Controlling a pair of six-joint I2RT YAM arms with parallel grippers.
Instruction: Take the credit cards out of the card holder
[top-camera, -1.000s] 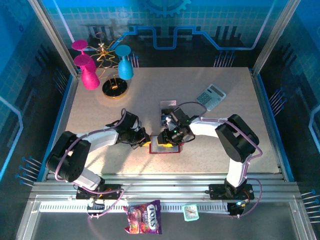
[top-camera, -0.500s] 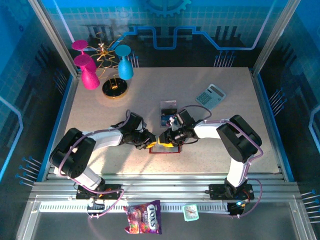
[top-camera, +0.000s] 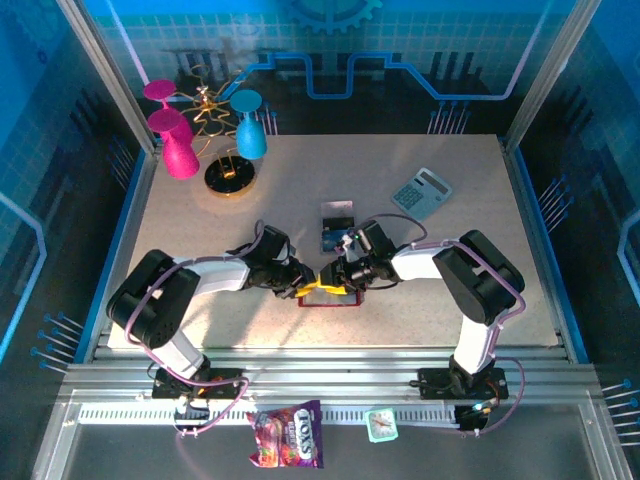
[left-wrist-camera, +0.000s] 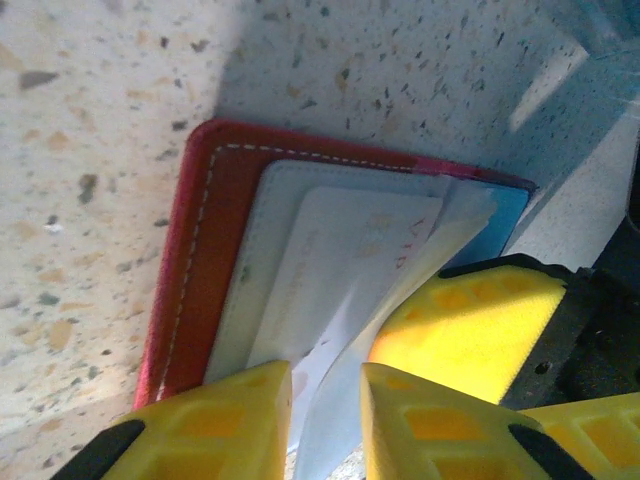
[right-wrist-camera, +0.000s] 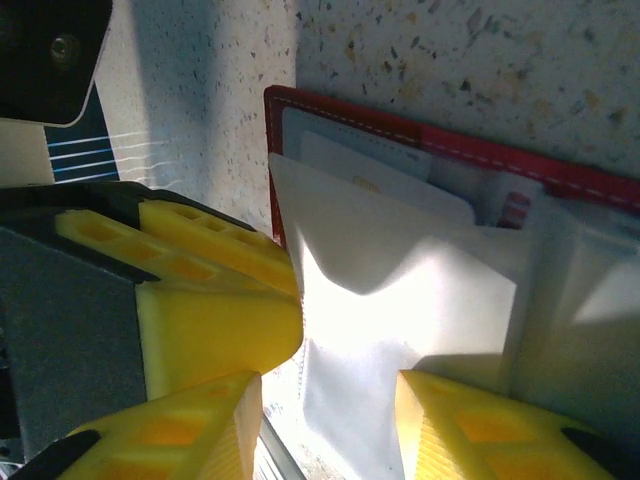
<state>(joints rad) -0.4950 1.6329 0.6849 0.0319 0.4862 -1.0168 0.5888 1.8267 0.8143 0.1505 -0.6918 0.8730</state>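
The card holder (top-camera: 330, 299) is lying open on the table (top-camera: 200, 220), toward 6 o'clock of its middle, its long axis running 9 to 3 in the top view. A pinkish-white card (left-wrist-camera: 350, 260) is sitting in its grey pocket, running from 7 to 1 o'clock in the left wrist view. The left gripper (top-camera: 303, 284) is reaching in from 9 o'clock, jaws slightly apart, with the clear flap (left-wrist-camera: 440, 235) passing between them unpinched. The right gripper (top-camera: 336, 277) is hanging at 12 o'clock of the holder, jaws wider, straddling that flap. The left looks nearer the card's end. A blue card (top-camera: 335, 240) is lying beyond, at 12 o'clock.
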